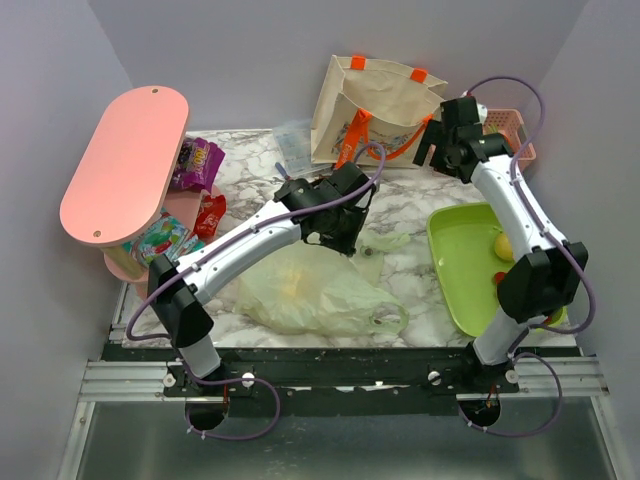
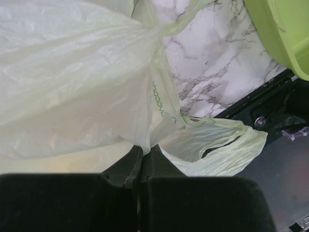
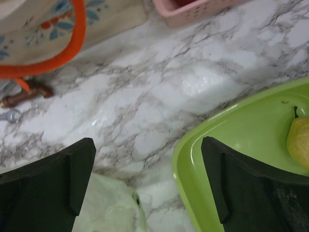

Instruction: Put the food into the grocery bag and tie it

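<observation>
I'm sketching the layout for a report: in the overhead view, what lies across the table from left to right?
Left to right: pink oval shelf → snack packets → grocery bag → green tray.

So the grocery bag (image 1: 300, 290) is pale see-through green with darker green lettering, table (image 1: 405, 200) is white marble with grey veins, tray (image 1: 458, 262) on the right lime green, far tote (image 1: 380, 95) beige with orange handles.
</observation>
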`<state>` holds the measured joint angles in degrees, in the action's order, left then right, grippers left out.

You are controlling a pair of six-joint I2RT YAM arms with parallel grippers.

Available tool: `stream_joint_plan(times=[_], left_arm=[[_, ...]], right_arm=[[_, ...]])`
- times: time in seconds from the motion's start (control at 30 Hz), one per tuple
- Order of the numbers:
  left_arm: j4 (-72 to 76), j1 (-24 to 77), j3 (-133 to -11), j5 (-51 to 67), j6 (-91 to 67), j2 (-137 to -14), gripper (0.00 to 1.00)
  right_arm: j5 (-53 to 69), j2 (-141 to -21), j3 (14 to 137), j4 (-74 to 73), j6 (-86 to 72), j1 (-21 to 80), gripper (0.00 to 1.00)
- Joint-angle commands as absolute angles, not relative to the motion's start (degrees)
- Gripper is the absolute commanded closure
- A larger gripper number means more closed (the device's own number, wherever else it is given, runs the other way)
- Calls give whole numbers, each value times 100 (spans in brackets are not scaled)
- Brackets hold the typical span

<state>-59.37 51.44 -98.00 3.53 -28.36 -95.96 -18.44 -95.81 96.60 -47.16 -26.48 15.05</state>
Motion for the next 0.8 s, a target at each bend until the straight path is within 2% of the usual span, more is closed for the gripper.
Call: stream_joint_plan(times=[0.0, 0.2, 0.5, 0.77], left_arm=[[-6140, 5089, -10264, 355, -2375, -9899, 100], [-6255, 5037, -10472, 353, -2021, -10086, 100], [-5889, 4897, -9998, 507, -1865, -9946, 100], [-5627, 4819, -9776, 709, -1797, -9819, 100]], right_arm=[[-1896, -10298, 10423, -4704, -2512, 1026, 0], [-2221, -11607, 11623, -4980, -2461, 670, 0], [-2781, -13045, 13356, -5183, -2221, 287, 0], [-3053, -13669, 13774, -4628, -1911, 40, 0]])
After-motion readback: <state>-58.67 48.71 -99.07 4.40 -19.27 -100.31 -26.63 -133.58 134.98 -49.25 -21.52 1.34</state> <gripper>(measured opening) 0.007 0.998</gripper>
